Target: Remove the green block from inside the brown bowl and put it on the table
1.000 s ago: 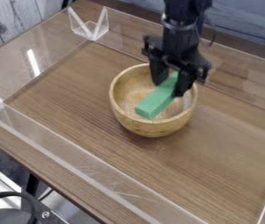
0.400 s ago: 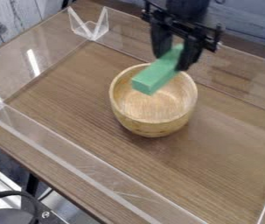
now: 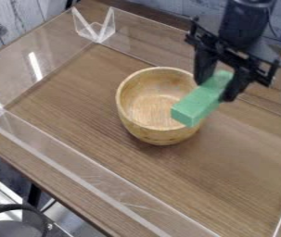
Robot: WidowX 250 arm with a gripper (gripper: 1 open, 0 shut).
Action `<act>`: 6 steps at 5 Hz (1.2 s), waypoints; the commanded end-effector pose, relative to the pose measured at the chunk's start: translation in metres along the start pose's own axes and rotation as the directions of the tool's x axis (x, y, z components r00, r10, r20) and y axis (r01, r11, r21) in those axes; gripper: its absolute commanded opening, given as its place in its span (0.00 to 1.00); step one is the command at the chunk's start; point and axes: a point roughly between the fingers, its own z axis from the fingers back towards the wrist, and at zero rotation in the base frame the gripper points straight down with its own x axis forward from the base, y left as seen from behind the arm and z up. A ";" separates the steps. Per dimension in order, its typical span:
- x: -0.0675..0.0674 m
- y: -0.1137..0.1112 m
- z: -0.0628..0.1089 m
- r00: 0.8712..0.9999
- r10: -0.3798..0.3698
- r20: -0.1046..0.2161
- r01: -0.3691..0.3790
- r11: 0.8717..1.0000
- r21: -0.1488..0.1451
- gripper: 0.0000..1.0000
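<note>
Relocated: green block (image 3: 205, 101), out of the brown bowl (image 3: 154, 108), now raised over its right rim. Gripper (image 3: 228, 76): fingers part-open, clamped on block's upper end. Table (image 3: 93, 148) beneath.

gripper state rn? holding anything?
Gripper: shut on the green block, held in the air at the right rim of the brown bowl, above the table.

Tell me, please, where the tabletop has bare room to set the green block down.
Bare wood lies between the brown bowl and the near acrylic wall, and right of the bowl under the gripper holding the green block. The table left of the bowl is also free.
</note>
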 end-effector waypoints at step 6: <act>0.002 -0.044 -0.073 0.989 -0.144 0.026 0.144 0.989 -0.025 1.00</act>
